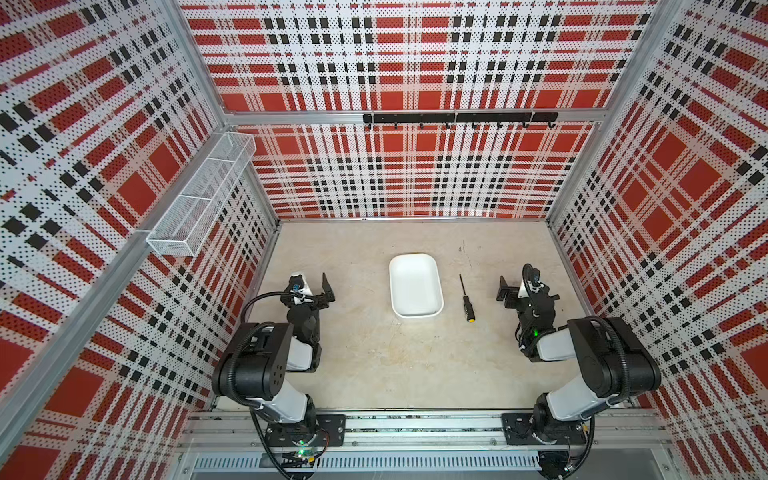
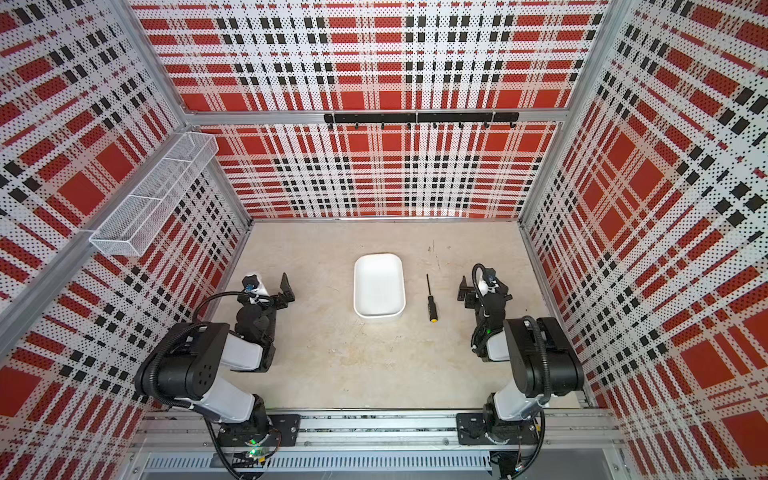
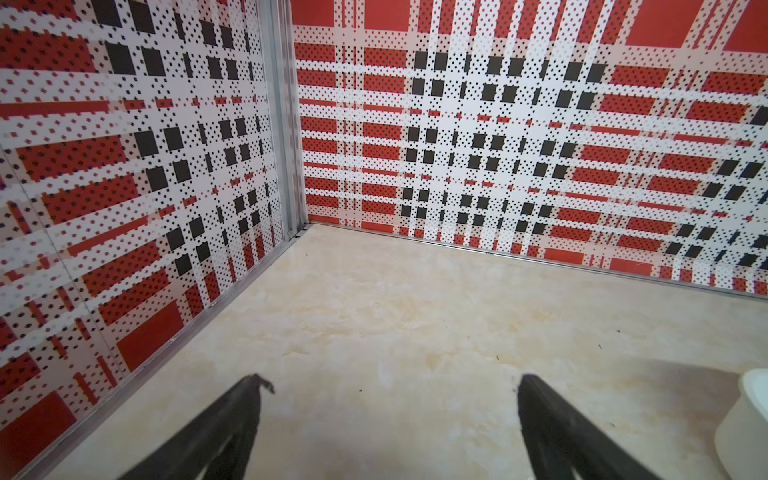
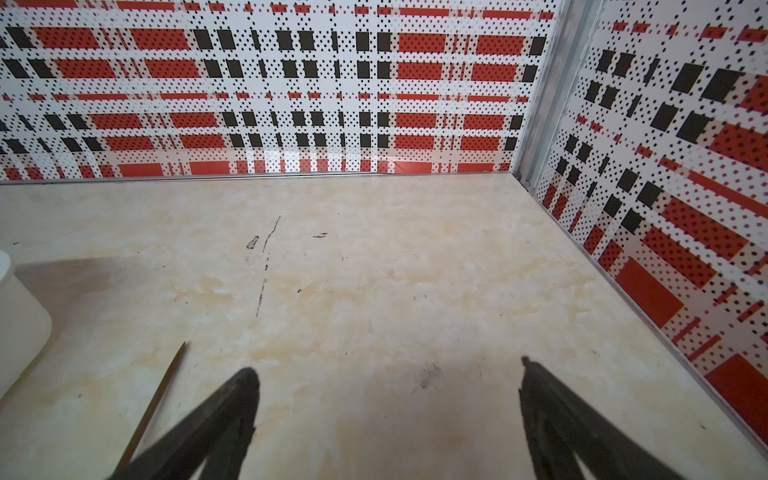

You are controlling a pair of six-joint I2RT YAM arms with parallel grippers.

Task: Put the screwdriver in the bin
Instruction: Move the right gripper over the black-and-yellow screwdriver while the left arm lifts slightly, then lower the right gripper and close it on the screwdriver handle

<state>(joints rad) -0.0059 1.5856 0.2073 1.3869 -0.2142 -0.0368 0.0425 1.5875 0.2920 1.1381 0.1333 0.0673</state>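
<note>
While both arms sit folded low along the side edges of the tabletop (image 1: 374, 365), the screwdriver (image 1: 466, 298) lies flat on the bare surface, outside the bin (image 1: 415, 286). It lies just beside the bin's right long side, parallel to it and not touching. Its thin shaft points toward the back edge and its yellow-orange cap toward the front edge. The white bin stands near the middle of the tabletop, a little toward the back edge, with nothing inside it.

The right gripper (image 4: 388, 370) is spread wide and holds nothing. It hovers low near the right edge, well apart from the screwdriver, whose shaft (image 4: 162, 390) shows just outside one finger (image 4: 245, 386) in the right wrist view. The left gripper (image 3: 390, 382) is also spread wide and empty. It is near the left edge, with a corner of the bin (image 3: 748, 419) at the margin of its wrist view.

A white wire-mesh basket (image 1: 203, 191) hangs on the left wall, and a black hook rail (image 1: 459, 118) runs along the back wall.
</note>
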